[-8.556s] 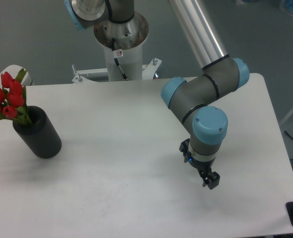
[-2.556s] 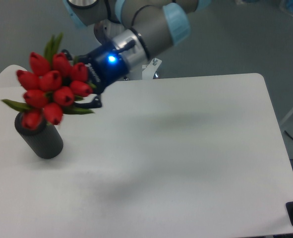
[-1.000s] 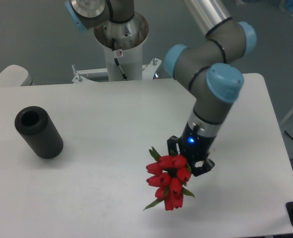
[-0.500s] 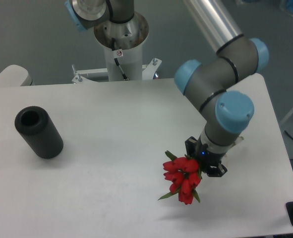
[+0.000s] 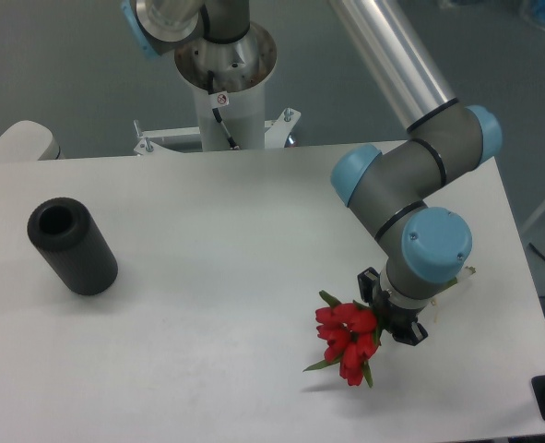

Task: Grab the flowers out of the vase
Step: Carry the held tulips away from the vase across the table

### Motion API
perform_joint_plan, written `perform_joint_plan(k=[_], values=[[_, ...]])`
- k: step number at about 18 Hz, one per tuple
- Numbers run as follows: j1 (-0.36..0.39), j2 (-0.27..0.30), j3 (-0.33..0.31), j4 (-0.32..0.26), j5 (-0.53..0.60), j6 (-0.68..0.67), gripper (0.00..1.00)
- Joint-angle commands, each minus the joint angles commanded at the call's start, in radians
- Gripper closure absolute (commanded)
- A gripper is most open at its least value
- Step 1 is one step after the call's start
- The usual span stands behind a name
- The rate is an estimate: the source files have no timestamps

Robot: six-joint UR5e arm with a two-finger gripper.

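1. The jaws are clamped on the stems of the flowers, whose red buds hang just left of and below them.
2. The vase stands well apart to the jaws' left on the white bench; grey floor lies behind.
3. The arm's wrist hides the stems.

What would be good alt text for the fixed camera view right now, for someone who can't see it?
A robot arm's tool holds a bunch of red flowers low over the right side of a white table. The black vase stands empty at the far left.
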Motion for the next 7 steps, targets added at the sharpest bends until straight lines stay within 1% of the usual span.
perform_joint_plan(k=[7], values=[[-0.002,0.002,-0.008,-0.002,0.003,0.000,0.90]])
